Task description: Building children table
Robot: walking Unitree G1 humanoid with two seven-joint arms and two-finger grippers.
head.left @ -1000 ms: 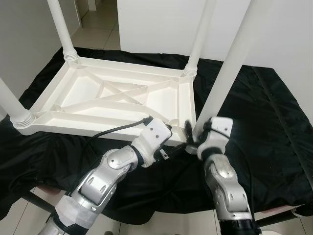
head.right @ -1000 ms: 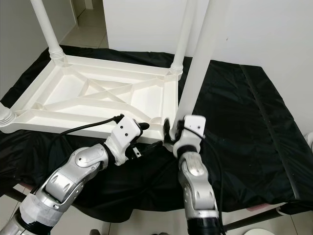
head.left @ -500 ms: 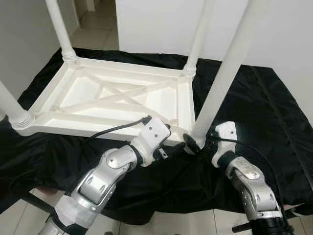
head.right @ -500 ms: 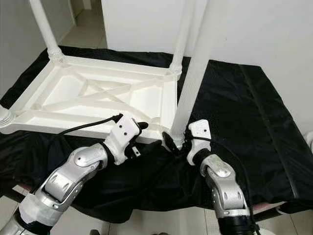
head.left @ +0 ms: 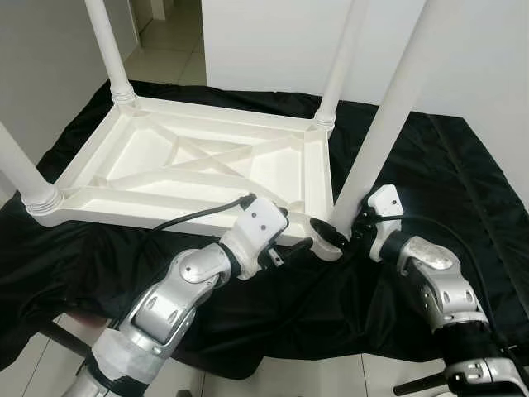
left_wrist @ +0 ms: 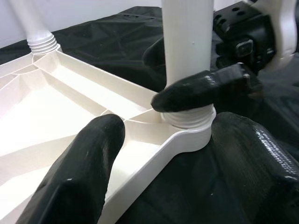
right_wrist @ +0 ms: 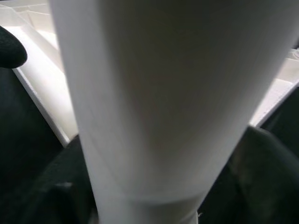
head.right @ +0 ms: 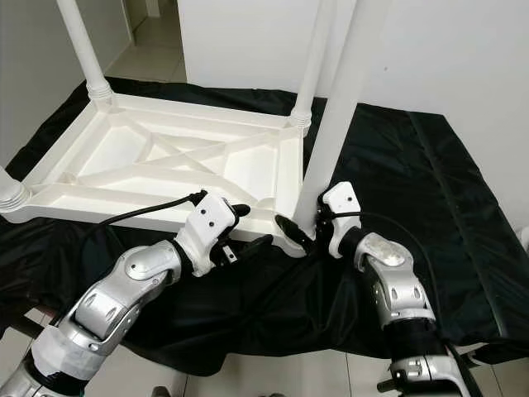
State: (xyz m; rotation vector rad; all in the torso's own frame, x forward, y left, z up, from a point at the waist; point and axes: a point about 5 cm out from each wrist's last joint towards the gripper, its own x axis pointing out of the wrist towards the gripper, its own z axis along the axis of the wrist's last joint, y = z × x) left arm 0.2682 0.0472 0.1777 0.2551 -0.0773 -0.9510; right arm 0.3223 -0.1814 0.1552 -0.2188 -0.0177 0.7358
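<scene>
Table: your white plastic children's table top (head.left: 198, 169) lies upside down on the black cloth (head.left: 430, 190), with legs standing up from its corners.
Near leg: the white round plastic leg (head.left: 384, 124) stands in the near right corner socket.
Right gripper (head.left: 337, 234): your fingers are clamped around that leg's base.
Left gripper (left_wrist: 159, 154): your fingers are spread, straddling the same corner's rim.
</scene>
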